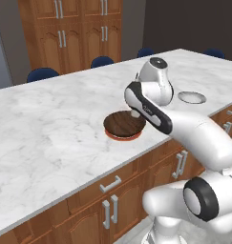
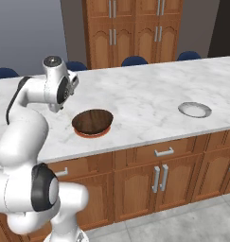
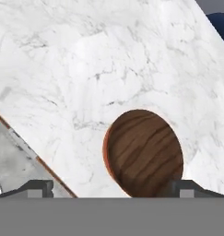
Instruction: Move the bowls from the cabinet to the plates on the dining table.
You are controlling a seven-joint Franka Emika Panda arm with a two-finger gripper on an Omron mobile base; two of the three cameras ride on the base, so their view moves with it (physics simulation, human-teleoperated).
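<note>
Sitting near the marble table's (image 2: 149, 94) front edge, the wooden bowl (image 2: 92, 121) rests on its red-rimmed plate (image 2: 90, 134); grey plate (image 2: 194, 109) at 3 o'clock; claw (image 3: 111, 186) spread wide above.

three dark blue chairs (image 2: 134, 60) stand along the far side of the marble top, only their rounded backs showing. behind them rise tall brown cupboards (image 1: 79, 33) with arched door panels and paired grey bar handles. grey floor (image 2: 192, 222) lies in front.

Dark brown wood-grained bowl (image 2: 92, 120), red-brown plate rim (image 2: 86, 134), pale grey plate (image 2: 194, 109), white grey-veined marble table (image 2: 149, 94).
</note>
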